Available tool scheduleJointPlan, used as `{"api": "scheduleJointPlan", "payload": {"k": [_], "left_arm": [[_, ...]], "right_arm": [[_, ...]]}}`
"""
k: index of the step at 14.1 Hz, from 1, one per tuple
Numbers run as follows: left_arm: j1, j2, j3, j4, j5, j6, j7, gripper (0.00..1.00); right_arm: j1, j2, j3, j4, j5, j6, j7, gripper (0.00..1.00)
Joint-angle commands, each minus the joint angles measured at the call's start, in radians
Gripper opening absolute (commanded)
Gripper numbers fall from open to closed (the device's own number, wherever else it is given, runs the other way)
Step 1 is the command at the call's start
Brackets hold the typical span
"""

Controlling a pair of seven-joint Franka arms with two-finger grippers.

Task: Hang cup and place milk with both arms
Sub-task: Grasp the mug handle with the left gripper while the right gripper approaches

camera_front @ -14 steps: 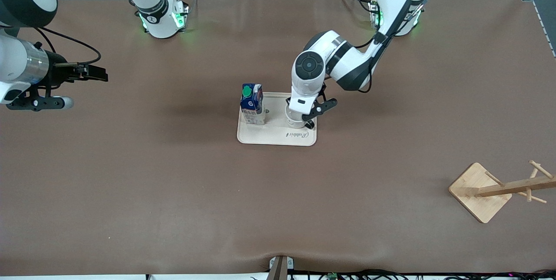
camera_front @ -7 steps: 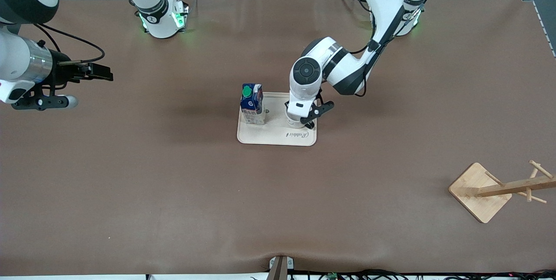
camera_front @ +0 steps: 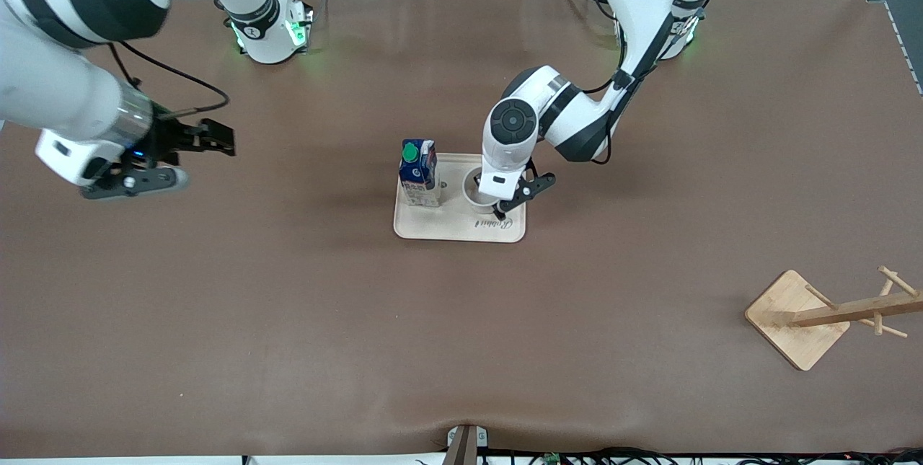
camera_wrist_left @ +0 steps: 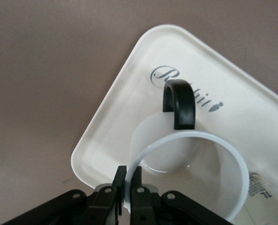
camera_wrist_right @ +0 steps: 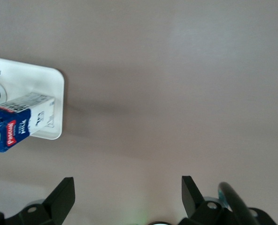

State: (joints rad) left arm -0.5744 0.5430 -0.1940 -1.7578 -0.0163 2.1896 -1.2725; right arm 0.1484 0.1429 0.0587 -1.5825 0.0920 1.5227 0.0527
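The white cup stands on the cream tray, at the end nearer the left arm. In the left wrist view its black handle points away from my left gripper, which is shut on the cup's rim. In the front view the left gripper is right over the cup. The milk, a blue and white carton with a green cap, stands upright on the tray's other end and also shows in the right wrist view. My right gripper is open and empty over bare table toward the right arm's end.
A wooden cup rack with pegs stands on a square base near the front camera at the left arm's end. The tray's corner shows in the right wrist view. The brown mat covers the table.
My right arm has swung in toward the tray from the table's end. My left gripper has shifted slightly on the cup, whose open mouth now shows.
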Motion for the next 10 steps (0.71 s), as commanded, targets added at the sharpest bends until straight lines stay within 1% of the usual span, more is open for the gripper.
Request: {"api": "scheduleJointPlan", "payload": {"k": [1,3,4,6,8,10], "left_arm": [[0.028,-0.101,0.005,0.020,-0.002,-0.101,0.009,0.00],[0.031,-0.138,0.010,0.073,-0.001,-0.215,0.007,0.00],[0.053,-0.158,0.011,0.095,0.004,-0.278,0.016,0.00],[0.097,-0.199,0.011,0.133,0.039,-0.379,0.092,0.00],[0.166,-0.248,0.011,0.153,0.042,-0.450,0.186,0.00],[0.255,-0.297,0.011,0.161,0.041,-0.482,0.313,0.00]], "right_arm": [[0.025,0.066,-0.007,0.009,0.070,0.043,0.044,1.00],[0.075,0.102,-0.007,0.002,0.116,0.080,0.129,1.00],[0.103,0.115,-0.007,0.002,0.133,0.088,0.174,1.00],[0.155,0.150,-0.007,0.001,0.153,0.123,0.238,1.00],[0.203,0.165,-0.007,-0.023,0.216,0.180,0.303,1.00],[0.265,0.165,-0.008,-0.048,0.227,0.235,0.372,1.00]]}}
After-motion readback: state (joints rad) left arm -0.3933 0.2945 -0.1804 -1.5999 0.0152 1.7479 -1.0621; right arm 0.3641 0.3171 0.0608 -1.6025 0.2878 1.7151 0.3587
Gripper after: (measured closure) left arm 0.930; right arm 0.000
